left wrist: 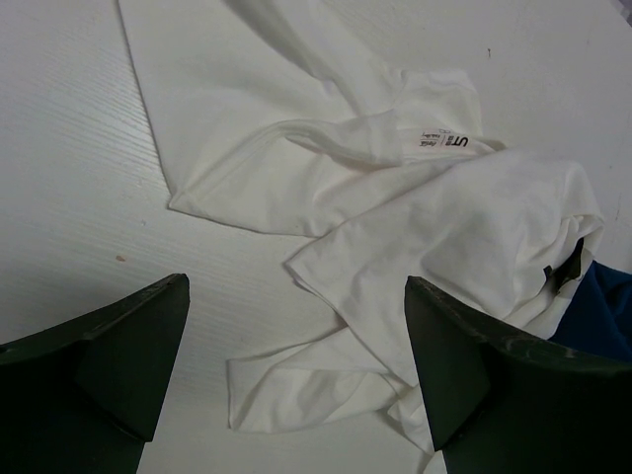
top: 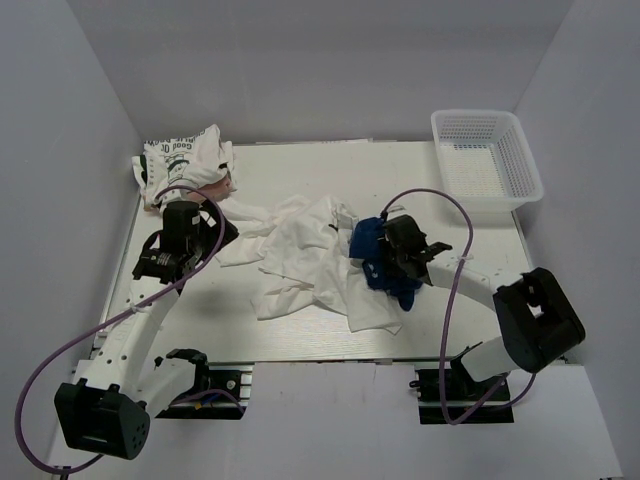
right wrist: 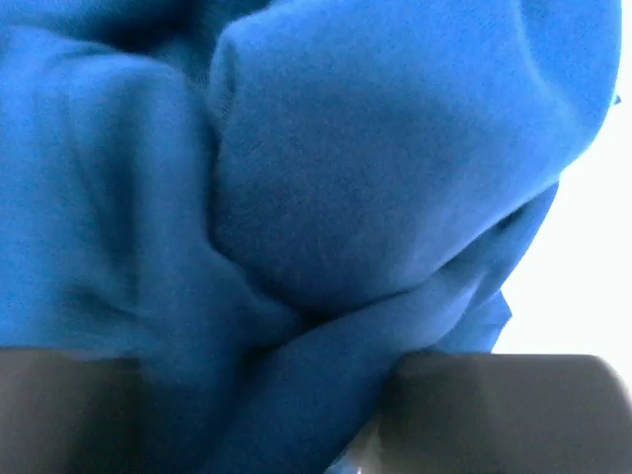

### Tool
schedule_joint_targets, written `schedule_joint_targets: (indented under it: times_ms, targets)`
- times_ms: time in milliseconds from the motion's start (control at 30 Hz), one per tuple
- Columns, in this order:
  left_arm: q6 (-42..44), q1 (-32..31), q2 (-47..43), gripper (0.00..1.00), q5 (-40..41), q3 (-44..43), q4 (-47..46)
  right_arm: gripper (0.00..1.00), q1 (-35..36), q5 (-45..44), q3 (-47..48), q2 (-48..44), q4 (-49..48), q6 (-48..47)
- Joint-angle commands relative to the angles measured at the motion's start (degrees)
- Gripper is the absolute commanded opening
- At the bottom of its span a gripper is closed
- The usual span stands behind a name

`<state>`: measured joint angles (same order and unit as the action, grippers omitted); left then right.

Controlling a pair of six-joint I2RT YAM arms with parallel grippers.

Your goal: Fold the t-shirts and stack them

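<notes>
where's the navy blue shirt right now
In the top view the navy t-shirt lies bunched right of centre, at the right edge of the white t-shirts, with the right gripper down on it.

White t-shirts crumpled, unfolded, overlapping at centre of table, neck label showing on 1, navy blue t-shirt bunched against their right edge, white lettered t-shirt heaped far left, pinkish t-shirt partly beneath it

Setting: robotics lab test cell. Evidence: flat white tabletop boxed in by plain pale grey partition walls; left robot arm and right robot arm, white-and-black, bolted at near edge; looping purple cables; crumpled white cloth t-shirts; white plastic lattice basket.
</notes>
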<state>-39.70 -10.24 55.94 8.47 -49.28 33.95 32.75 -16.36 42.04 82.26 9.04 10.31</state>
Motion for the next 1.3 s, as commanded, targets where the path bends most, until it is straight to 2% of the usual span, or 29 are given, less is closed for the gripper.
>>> schedule_joint_targets:
  times_ms: [0,67,167,300,367,467,500,533,567,633,700,767,800,867,933,967,1000,1033,1100,1167,1267]
  targets:
    - [0.59,-0.13,-0.57,1.00,-0.56,0.06,-1.44,0.21,0.21,-0.16,3.13,1.33,-10.07,-0.20]
    - [0.59,-0.13,-0.57,1.00,-0.56,0.06,-1.44,0.00,0.03,-3.22,6.46,-0.16,-6.70,2.16]
    - [0.59,-0.13,-0.57,1.00,-1.17,0.67,-1.44,0.00,-0.14,-10.33,12.88,-5.25,-2.98,6.03]
    - [0.59,-0.13,-0.57,1.00,-1.70,0.67,-1.44,0.00,-1.46,-21.94,22.17,-12.11,-0.17,5.16]
    - [0.59,-0.13,0.04,1.00,-1.70,0.67,-1.44,0.00,-3.47,-26.86,28.24,-12.12,-0.33,2.89]
    - [0.59,-0.13,0.57,1.00,-1.70,0.15,-1.44,0.00,-7.15,-28.11,36.15,-10.46,-1.47,-1.57]
    - [0.59,0.48,1.18,1.00,-1.70,0.15,-1.44,0.00,-7.87,-28.29,37.49,-8.89,-3.92,-2.47]
    - [0.59,0.48,1.19,1.00,-1.70,0.15,-1.96,0.00,-11.53,-28.64,42.63,-6.69,-5.77,-6.31]
    - [0.59,0.48,1.71,1.00,-1.70,0.15,-1.96,0.00,-11.57,-28.64,42.68,-5.54,-7.87,-6.35]
    - [0.59,0.48,2.24,1.00,-1.17,-0.47,-1.96,0.00,-16.37,-28.90,49.43,-1.95,-8.33,-9.06]
    - [0.59,0.48,2.24,1.00,-0.57,-0.99,-1.96,0.00,-18.33,-29.95,51.99,1.83,-13.58,-12.21]
    - [0.59,0.48,3.47,1.00,-0.03,-1.00,-1.96,0.00,-23.16,-30.32,56.64,6.67,-20.95,-12.33]
    - [0.59,0.48,3.47,1.00,0.49,-1.61,-1.18,0.00,-25.78,-29.61,64.23,14.78,-18.29,-11.63]
    - [0.59,0.48,4.61,1.00,2.07,-2.31,0.49,0.00,-29.30,-27.34,83.98,21.07,-11.35,-10.66]
    - [0.59,0.48,4.61,1.00,3.74,-3.11,1.90,0.00,-30.37,-26.19,91.87,31.08,-9.13,-11.01]
    - [0.07,0.48,4.61,1.00,5.23,-3.63,2.43,0.00,-31.34,-26.01,94.95,32.25,-10.08,-12.84]
    - [0.06,0.48,4.61,1.00,5.24,-3.63,2.43,0.00,-31.69,-26.00,94.11,32.96,-12.09,-14.94]
    - [0.06,0.48,4.61,1.00,6.02,-3.63,2.95,0.00,-31.96,-25.92,92.71,32.44,-18.81,-16.18]
    - [0.06,0.48,4.61,1.00,6.03,-3.63,2.96,0.00,-34.50,-22.25,85.94,31.21,-22.55,-15.68]
    - [0.06,0.48,4.61,1.00,6.03,-3.63,2.35,0.00,-35.65,-20.04,81.99,30.68,-22.22,-13.48]
    - [0.06,0.48,5.22,1.00,6.56,-3.63,2.34,0.00,-37.23,-5.93,77.33,30.07,-18.10,-10.66]
